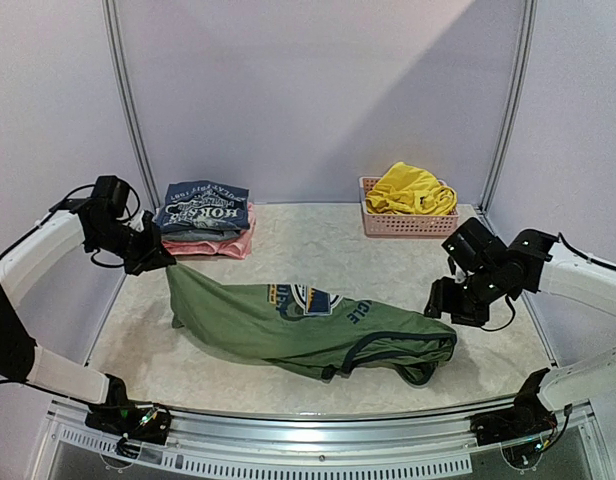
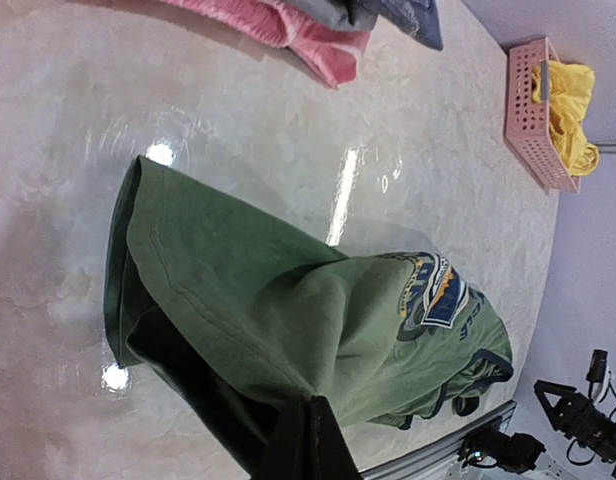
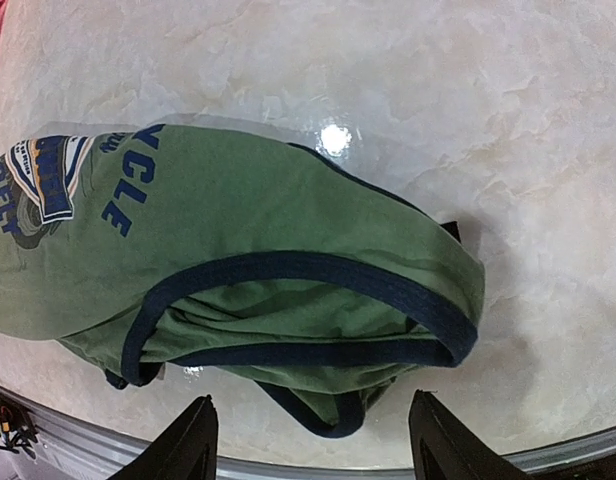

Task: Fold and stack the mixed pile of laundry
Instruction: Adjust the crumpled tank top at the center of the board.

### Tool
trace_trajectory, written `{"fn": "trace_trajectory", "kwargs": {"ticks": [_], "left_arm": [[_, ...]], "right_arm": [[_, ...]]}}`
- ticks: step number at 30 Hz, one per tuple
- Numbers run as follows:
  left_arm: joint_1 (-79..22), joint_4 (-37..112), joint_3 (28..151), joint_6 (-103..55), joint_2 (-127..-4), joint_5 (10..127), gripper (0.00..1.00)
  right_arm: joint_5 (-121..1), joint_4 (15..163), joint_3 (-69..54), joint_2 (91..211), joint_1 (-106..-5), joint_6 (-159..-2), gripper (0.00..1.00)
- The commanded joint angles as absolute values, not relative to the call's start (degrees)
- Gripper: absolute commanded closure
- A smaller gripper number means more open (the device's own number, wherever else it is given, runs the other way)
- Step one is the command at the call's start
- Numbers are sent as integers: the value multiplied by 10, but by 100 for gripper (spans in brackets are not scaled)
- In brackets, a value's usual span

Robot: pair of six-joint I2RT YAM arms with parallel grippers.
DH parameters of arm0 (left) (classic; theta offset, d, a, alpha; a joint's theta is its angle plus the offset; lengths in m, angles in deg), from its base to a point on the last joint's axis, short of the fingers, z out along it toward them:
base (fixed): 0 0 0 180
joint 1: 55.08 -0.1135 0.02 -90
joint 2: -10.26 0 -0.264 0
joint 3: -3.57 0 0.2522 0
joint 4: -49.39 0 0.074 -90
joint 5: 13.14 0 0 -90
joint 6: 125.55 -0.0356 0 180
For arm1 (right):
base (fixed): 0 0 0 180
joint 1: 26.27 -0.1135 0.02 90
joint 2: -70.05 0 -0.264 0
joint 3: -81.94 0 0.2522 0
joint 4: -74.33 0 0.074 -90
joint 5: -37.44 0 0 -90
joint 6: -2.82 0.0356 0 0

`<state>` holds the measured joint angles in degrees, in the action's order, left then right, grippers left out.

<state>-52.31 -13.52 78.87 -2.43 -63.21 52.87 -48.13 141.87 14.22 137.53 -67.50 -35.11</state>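
From above, our left fingers [image 1: 153, 258] pinch a corner of the green shirt [image 1: 308, 325] trailing across the bench [image 1: 318, 250]; pulling alone could skew it. At the left wrist, the bunched cloth may slip. At the right wrist, our right fingers [image 3: 193, 445] stand spread, empty.

Under my hands: shirt [image 1: 238, 315] olive green, trim [image 3: 318, 265] navy, round logo [image 1: 303, 300] blue, yellow and white, lettering [image 3: 123, 190] blue. Shorts [image 1: 410, 188] bright yellow; basket [image 1: 388, 225] pink, lattice walls. Folded stack: navy top [image 1: 203, 205] with white print, grey layer [image 1: 193, 236], pink layer [image 1: 216, 248]. Table [image 1: 318, 240] cream, marbled. My right gripper [image 3: 313, 400] black.
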Motion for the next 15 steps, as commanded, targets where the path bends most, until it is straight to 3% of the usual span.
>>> {"fn": "trace_trajectory", "kwargs": {"ticks": [1,6,11,15], "left_arm": [[-521,-114,867,-4,-669,535,100],[-517,-158,1009,15,-776,625,100],[-525,-146,1040,24,-933,631,99],[-523,-165,1076,13,-984,632,72]], "right_arm": [[-493,1378,109,1414,-676,-374,34],[-492,1386,65,1470,-676,-393,34],[-493,1389,38,1508,-675,-409,34],[-494,1399,16,1526,-674,-422,34]]}}
